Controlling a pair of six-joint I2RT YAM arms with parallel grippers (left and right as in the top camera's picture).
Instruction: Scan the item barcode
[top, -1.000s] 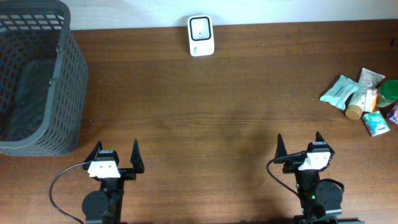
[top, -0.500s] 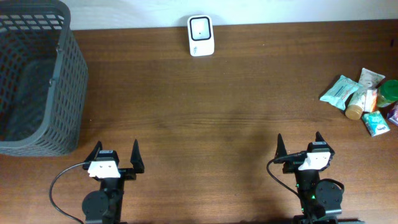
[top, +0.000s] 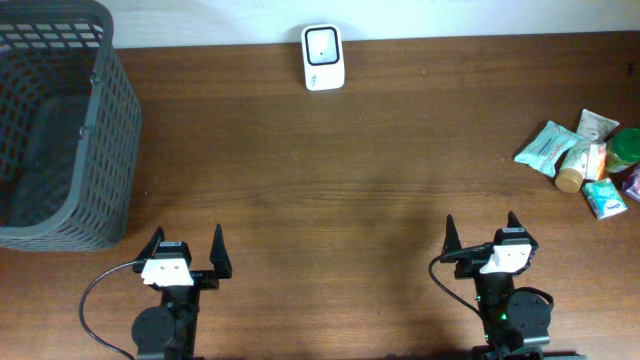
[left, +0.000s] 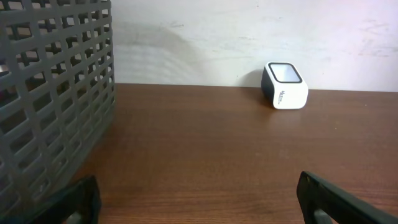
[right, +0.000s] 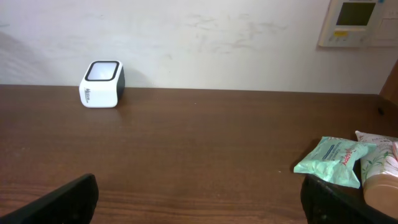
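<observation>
On the table (top: 330, 170) one white scanner (top: 323, 57) sits at the far edge, one basket (top: 60, 130) left of it, some six small items (top: 546, 148) far to its right, and the left gripper (top: 188, 233) and right gripper (top: 480, 219) nearer, jaws spread, empty.

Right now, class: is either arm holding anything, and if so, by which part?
Nothing is held. The left gripper and right gripper both stand open and empty, far from the packets.
</observation>
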